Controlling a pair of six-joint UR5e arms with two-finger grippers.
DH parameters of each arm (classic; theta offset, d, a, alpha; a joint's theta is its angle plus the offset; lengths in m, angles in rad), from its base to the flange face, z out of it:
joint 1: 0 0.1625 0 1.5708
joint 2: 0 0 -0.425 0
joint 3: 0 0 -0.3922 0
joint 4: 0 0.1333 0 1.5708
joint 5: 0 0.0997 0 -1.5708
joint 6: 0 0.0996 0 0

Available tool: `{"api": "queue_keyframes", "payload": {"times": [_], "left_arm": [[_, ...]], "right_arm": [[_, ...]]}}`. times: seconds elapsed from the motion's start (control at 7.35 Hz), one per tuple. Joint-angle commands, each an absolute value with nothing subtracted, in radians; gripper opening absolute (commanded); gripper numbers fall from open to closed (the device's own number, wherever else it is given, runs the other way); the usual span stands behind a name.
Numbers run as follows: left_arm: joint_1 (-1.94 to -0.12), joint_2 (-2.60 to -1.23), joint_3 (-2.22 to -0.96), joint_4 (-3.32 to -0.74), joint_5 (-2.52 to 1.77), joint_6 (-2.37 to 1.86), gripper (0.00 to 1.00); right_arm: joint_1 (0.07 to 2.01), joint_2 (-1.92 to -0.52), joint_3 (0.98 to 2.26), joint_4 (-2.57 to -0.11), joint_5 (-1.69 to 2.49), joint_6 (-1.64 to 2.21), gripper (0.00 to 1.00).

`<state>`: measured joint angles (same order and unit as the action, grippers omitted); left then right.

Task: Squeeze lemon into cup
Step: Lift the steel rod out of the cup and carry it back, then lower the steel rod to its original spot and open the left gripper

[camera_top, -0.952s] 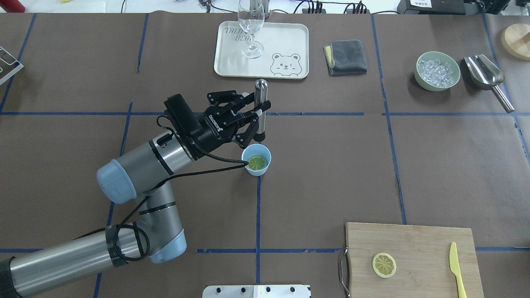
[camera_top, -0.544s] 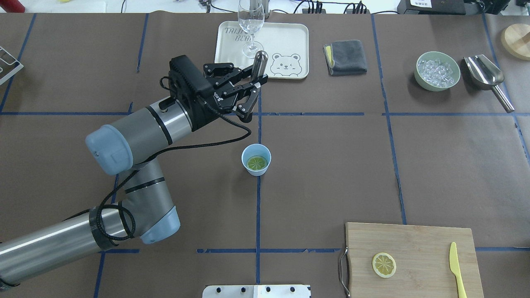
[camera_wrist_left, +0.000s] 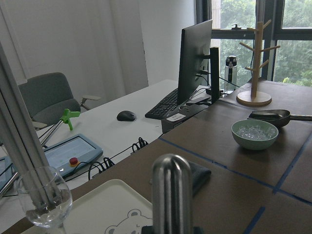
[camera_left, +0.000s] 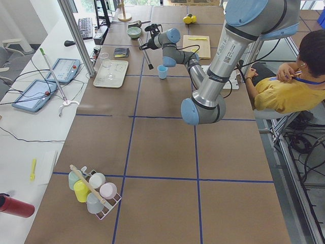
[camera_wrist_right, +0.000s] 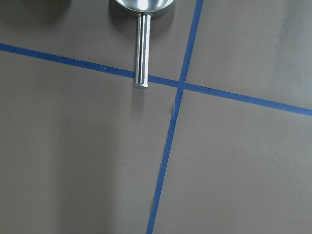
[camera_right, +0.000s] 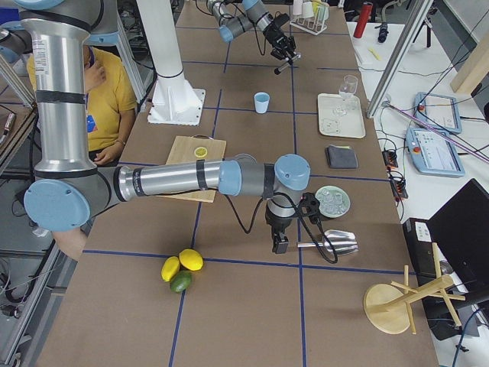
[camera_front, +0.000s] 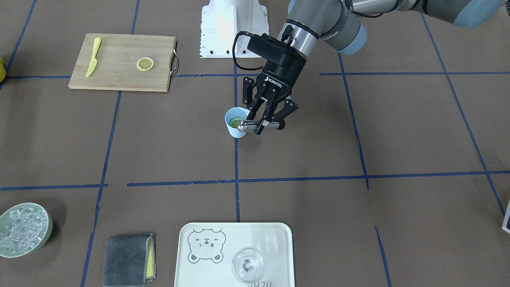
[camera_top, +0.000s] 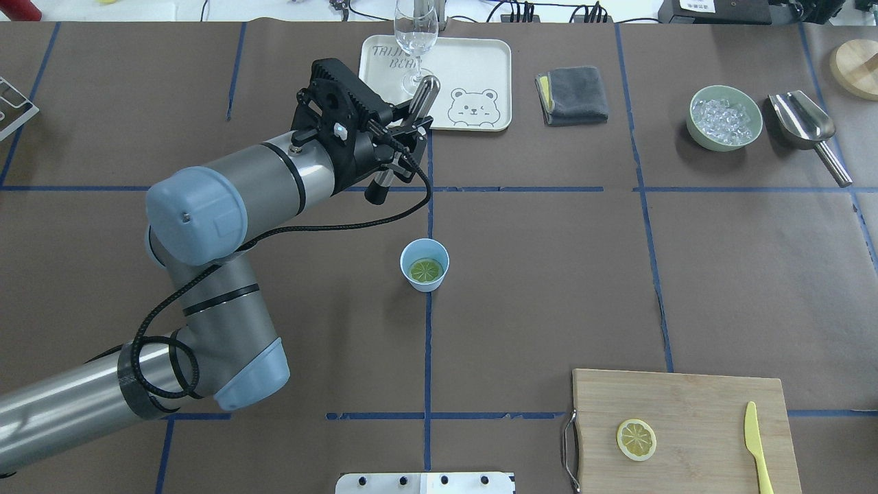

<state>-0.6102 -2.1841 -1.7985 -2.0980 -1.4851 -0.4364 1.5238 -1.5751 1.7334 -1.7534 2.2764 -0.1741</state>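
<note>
Left gripper (camera_top: 409, 130) is closed tight on a shiny metal stick (camera_top: 424, 96) and holds it up in the air, off the brown table (camera_top: 549, 274). The stick is tilted, with its round end pointing up toward the white bear tray (camera_top: 480, 68), where a clear glass (camera_top: 416, 41) stands. The little blue cup (camera_top: 424, 265) stands upright on a blue tape line in the middle of the table, away from the gripper. One lemon slice (camera_top: 424, 270) lies flat at the bottom of the cup and looks a bit green in there. From the front the stick seems to cross the cup's rim, but from above you can see they are apart and not touching. A second slice (camera_top: 636, 439) lies on the wooden cutting board (camera_top: 686, 398), with a yellow knife (camera_top: 756, 449) near it on the same board. The right gripper (camera_right: 280, 246) hangs well above the table beside the handle of a metal scoop (camera_right: 336, 242) — I cannot tell if it is open or closed. A green bowl (camera_top: 725, 116) full of ice sits next to the scoop, and a folded gray cloth (camera_top: 573, 95) lies between the bowl and the tray.
</note>
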Motion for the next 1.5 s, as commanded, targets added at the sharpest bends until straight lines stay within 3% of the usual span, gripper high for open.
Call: {"api": "queue_keyframes", "payload": {"times": [0.0, 0.41, 0.82, 1.36], "left_arm": [[-0.791, -2.171, -1.865, -1.712, -1.789, -0.440, 0.00], [-0.796, -2.002, -1.884, -1.631, -1.798, -0.803, 0.00], [-0.798, -1.838, -1.878, -1.643, -1.796, -0.882, 0.00], [-0.790, -1.830, -1.732, -1.644, -1.796, -0.882, 0.00]], "right_arm": [[1.528, -1.577, 1.735, -1.753, 2.276, -0.175, 1.00], [1.529, -1.577, 1.732, -1.753, 2.276, -0.175, 1.00], [1.531, -1.577, 1.732, -1.753, 2.275, -0.176, 1.00], [1.531, -1.575, 1.732, -1.752, 2.275, -0.176, 1.00]]}}
